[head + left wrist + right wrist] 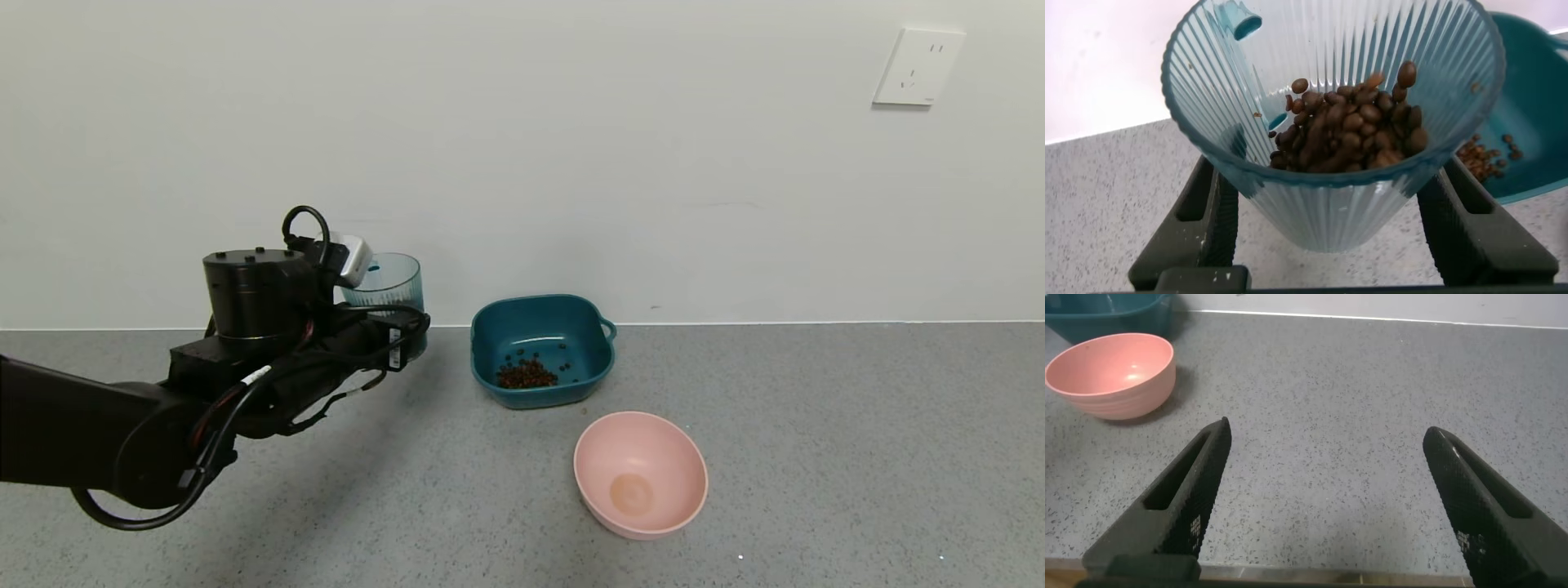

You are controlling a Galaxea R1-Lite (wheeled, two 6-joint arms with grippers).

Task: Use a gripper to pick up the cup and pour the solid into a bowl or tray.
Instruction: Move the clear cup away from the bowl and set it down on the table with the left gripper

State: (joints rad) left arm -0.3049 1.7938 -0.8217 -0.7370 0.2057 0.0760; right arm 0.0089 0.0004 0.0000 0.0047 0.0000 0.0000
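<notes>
My left gripper [400,331] is shut on the ribbed blue-grey cup [384,282], held above the counter to the left of the teal basin [490,327]. In the left wrist view the cup [1331,204] sits between the two black fingers [1217,220] and holds many brown beans [1351,126]. The teal basin [1535,114] shows behind it with some beans inside. A small heap of beans [526,373] lies in the basin. My right gripper [1327,498] is open and empty over bare counter.
A round pink bowl [641,474] stands in front of the teal basin; it also shows in the right wrist view [1114,371]. A white wall runs along the back of the grey counter, with a socket [918,67] at upper right.
</notes>
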